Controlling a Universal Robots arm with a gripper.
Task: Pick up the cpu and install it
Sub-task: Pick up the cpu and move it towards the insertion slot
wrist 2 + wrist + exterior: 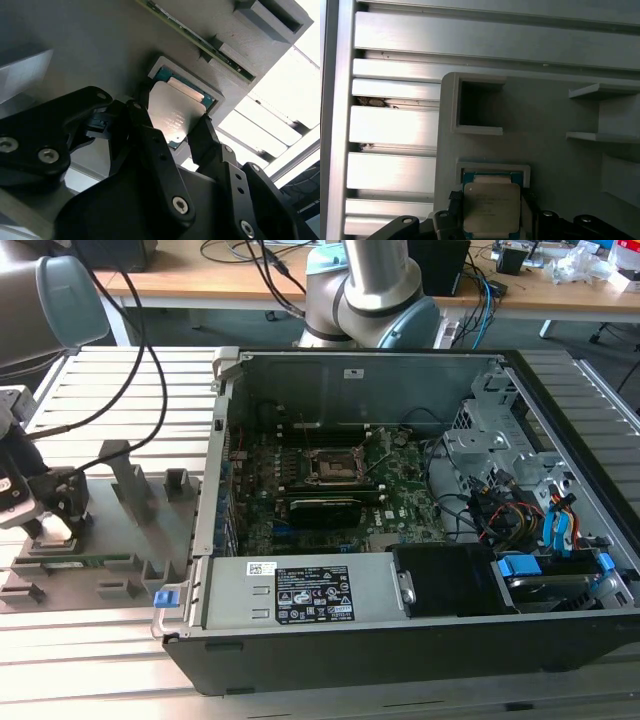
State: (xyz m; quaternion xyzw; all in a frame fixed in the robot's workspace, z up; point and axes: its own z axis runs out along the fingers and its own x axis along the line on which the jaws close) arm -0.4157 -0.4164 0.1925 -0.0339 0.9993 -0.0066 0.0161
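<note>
1. cpu [175, 112] lies in a shallow square pocket of the grey fixture tray [120, 540], on the exterior view's left, well apart from the open computer case [400, 640] and its socket [335, 468]
2. gripper [172, 120] is down over that pocket; its black fingers [150, 135] sit against two opposite edges of the chip and look closed on it
3. Handling, as I judge it: light, flat and rigid, with a smooth metal top that offers little friction, so the thin edges are the place to hold
4. Underside contacts are probably delicate; a skewed or overly hard pinch could tilt it or let it slip
5. In the first wrist view the chip [491, 205] looks square to the pocket walls
</note>
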